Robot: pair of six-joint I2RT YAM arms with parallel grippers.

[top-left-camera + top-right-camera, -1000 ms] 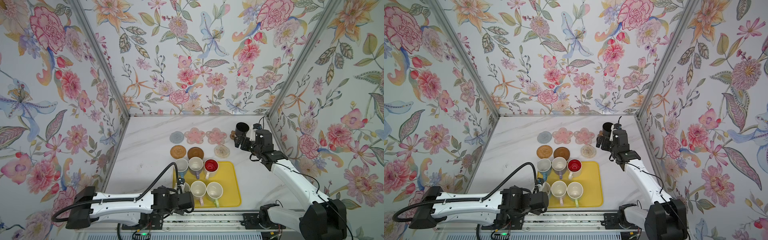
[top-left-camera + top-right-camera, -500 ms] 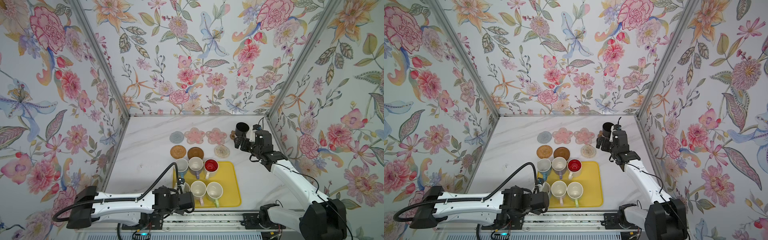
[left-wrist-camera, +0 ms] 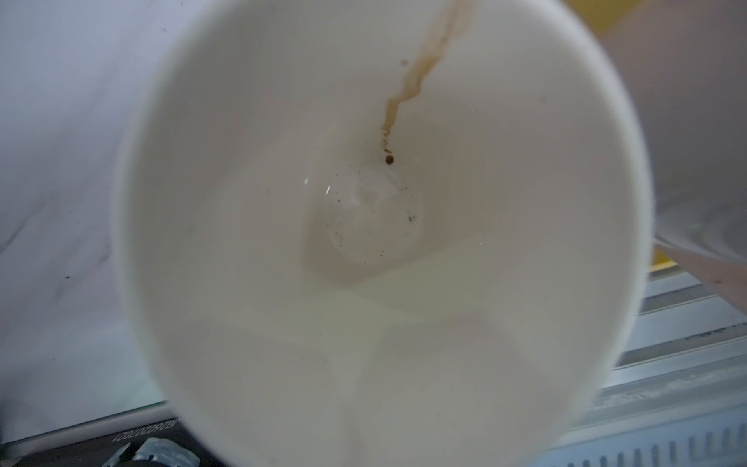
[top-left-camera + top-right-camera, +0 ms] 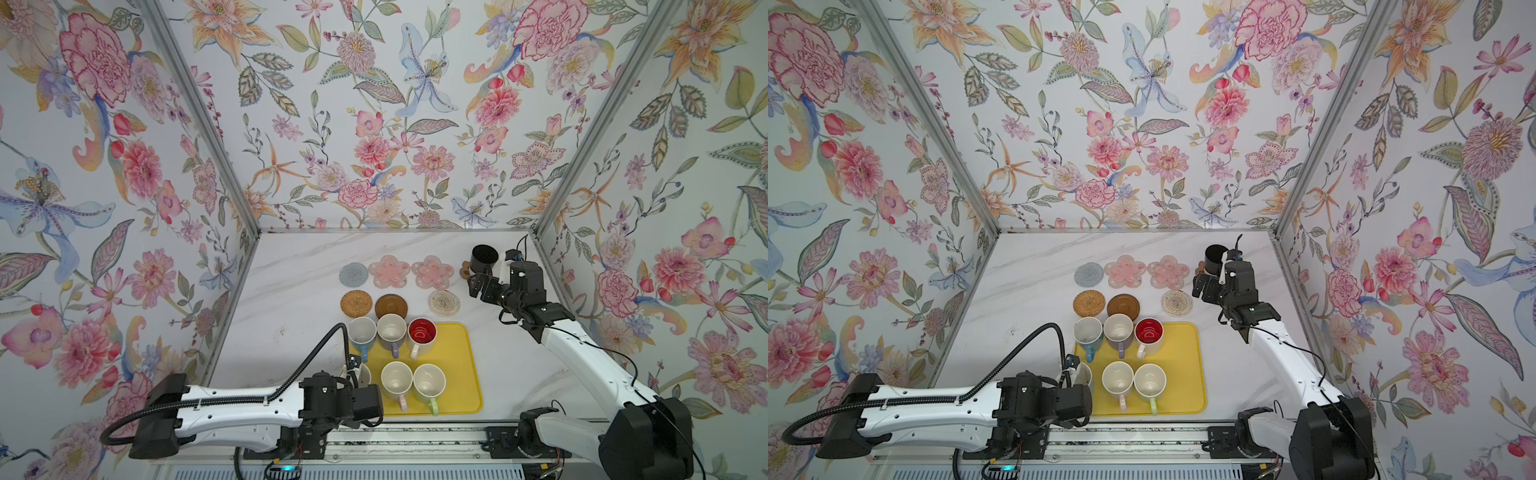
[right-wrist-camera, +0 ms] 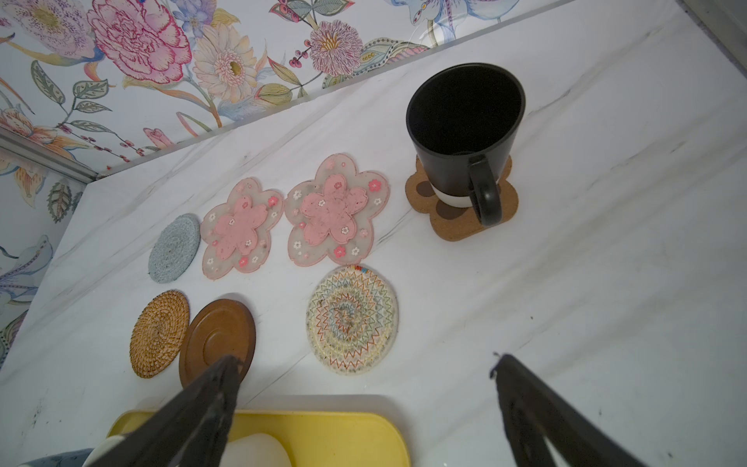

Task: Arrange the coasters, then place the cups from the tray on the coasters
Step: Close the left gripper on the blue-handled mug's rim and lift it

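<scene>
The yellow tray (image 4: 463,376) holds a blue cup (image 4: 362,332), a lilac one (image 4: 391,330), a red-lined one (image 4: 422,332), a pale pink one (image 4: 397,380) and a pale green one (image 4: 429,382). My left gripper (image 4: 360,373) sits at the tray's near left corner, shut on a white-lined cup (image 3: 364,226) that fills the left wrist view and hides the jaws. The black cup (image 5: 465,125) stands on the brown paw coaster (image 5: 424,194). My right gripper (image 5: 364,364) hovers open just in front of it, holding nothing.
Two rows of bare coasters lie behind the tray: grey-blue knit (image 4: 354,274), two pink flowers (image 4: 389,271) (image 4: 432,272), rattan (image 4: 356,303), wooden disc (image 4: 391,306), cream spiral (image 4: 444,302). Flowered walls close in the left, right and back. A rail runs along the front edge.
My left gripper's jaws have closed at the cup on the tray's near left corner. The right arm has hardly moved and its jaws stay wide.
</scene>
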